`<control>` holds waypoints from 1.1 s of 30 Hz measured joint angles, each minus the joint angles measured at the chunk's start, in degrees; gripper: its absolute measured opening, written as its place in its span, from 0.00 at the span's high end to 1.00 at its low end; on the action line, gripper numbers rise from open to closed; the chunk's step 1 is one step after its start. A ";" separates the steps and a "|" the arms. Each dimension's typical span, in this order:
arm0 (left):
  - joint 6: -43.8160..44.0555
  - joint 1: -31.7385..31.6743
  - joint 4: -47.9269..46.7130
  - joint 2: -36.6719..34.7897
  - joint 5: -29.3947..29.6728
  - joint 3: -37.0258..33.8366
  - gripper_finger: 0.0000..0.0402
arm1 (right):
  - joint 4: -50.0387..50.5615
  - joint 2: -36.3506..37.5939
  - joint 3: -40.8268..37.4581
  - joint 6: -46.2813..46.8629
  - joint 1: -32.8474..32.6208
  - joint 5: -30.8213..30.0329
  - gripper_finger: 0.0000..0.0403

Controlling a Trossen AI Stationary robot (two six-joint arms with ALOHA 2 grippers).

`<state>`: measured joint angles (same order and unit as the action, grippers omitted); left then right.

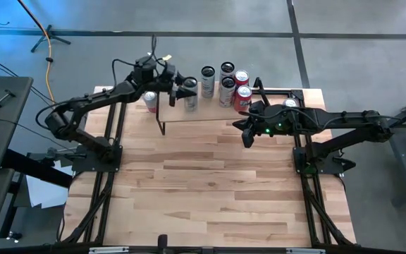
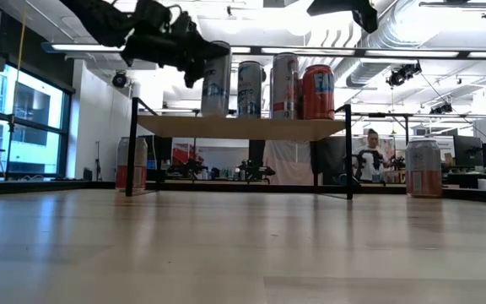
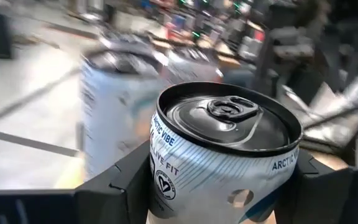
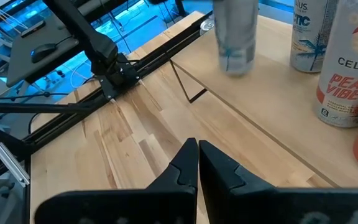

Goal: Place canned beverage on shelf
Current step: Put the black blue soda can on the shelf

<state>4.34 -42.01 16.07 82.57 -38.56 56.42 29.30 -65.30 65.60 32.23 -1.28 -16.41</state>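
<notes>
While the left jaws point(image 1: 182, 87) straddle the upright can point(image 1: 190, 94) on the shelf point(image 1: 210, 113), grip unclear, the right jaws point(image 4: 197, 163) hang clenched, empty, over the desk point(image 1: 217, 190).

On the pale wood, black-legged shelf point(image 2: 243, 127) stand white-and-blue cans point(image 2: 216, 79) and two red ones point(image 2: 317, 92). Beside the shelf, a red-and-silver can point(image 2: 131, 163) sits on the light-planked bench point(image 1: 217, 190).
</notes>
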 joint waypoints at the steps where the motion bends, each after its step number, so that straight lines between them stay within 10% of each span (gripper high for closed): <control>1: 0.37 0.62 0.46 -0.52 2.18 0.00 0.52 | 0.00 0.00 0.00 -0.25 0.00 -0.07 1.00; 17: -3.84 20.23 10.44 0.91 39.12 0.00 0.48 | 0.02 0.00 0.00 -2.69 0.00 -3.05 1.00; 33: -0.25 20.41 14.78 7.69 40.12 0.00 0.48 | 0.05 0.00 0.00 -4.03 0.00 -2.99 1.00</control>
<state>4.08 -21.60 30.85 90.26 1.56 56.42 29.35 -65.30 65.60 28.21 -1.28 -19.40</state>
